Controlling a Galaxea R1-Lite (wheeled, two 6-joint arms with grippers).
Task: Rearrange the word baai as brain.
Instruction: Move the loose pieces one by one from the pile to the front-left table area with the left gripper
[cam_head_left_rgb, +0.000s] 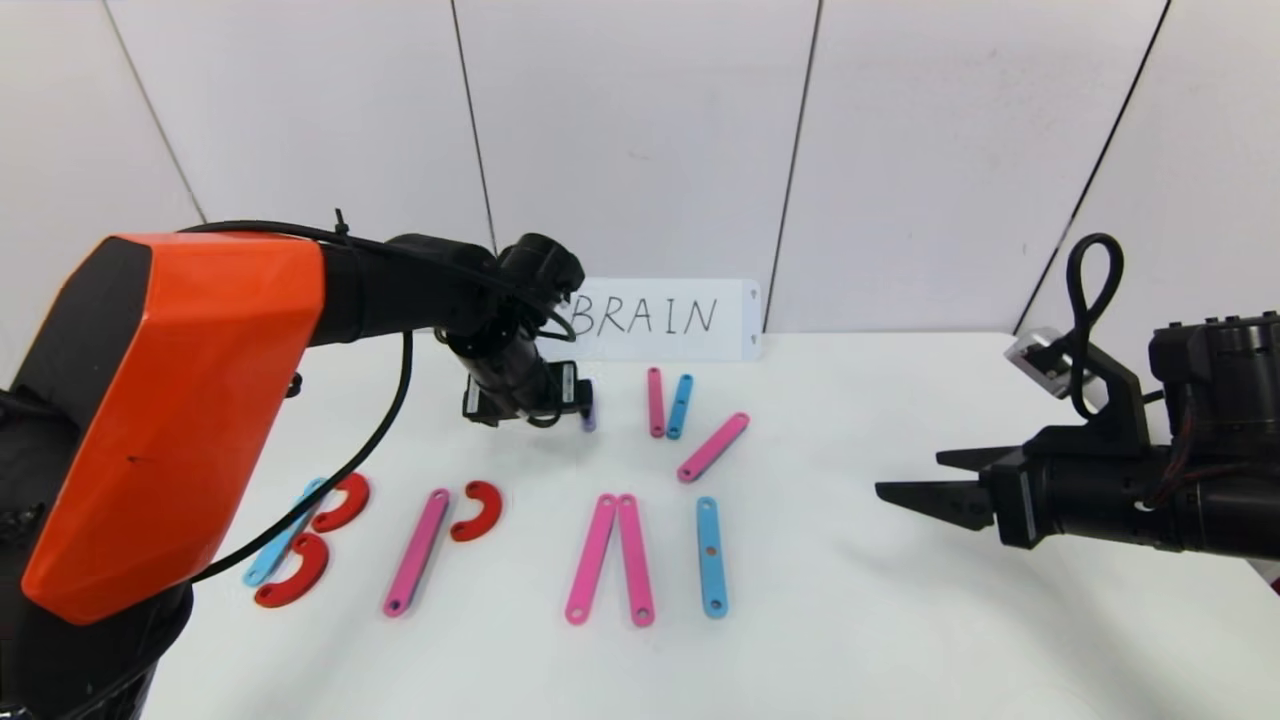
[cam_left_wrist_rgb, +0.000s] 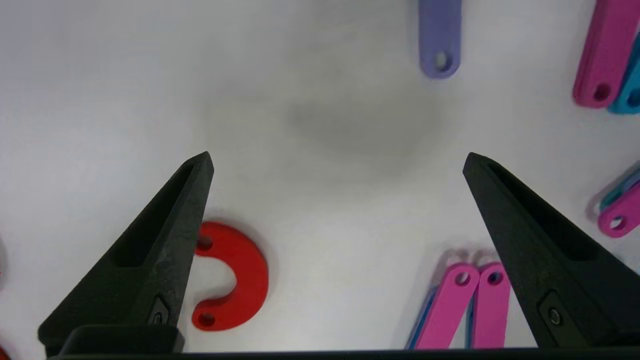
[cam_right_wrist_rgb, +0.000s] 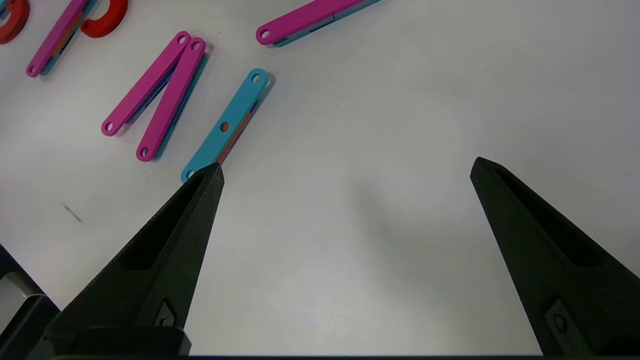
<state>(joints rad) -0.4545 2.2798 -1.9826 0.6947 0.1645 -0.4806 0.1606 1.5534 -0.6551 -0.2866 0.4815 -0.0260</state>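
The word (cam_head_left_rgb: 470, 540) lies flat across the desk (cam_head_left_rgb: 900, 620) at 6 o'clock. Its thin, stiff, light bars probably slide; pinch across a bar's long edges. Left gripper (cam_left_wrist_rgb: 337, 157) hovers open-jawed near the purple bar (cam_left_wrist_rgb: 439, 37); right gripper (cam_right_wrist_rgb: 347, 167) waits open at 3 o'clock.

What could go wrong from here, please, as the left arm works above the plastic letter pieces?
The open left gripper hovers near the short purple plastic bar; closing off-centre could skid it into the pink and blue bar pair. The left arm's dangling black cable may drag the red C-shaped curves of the B.
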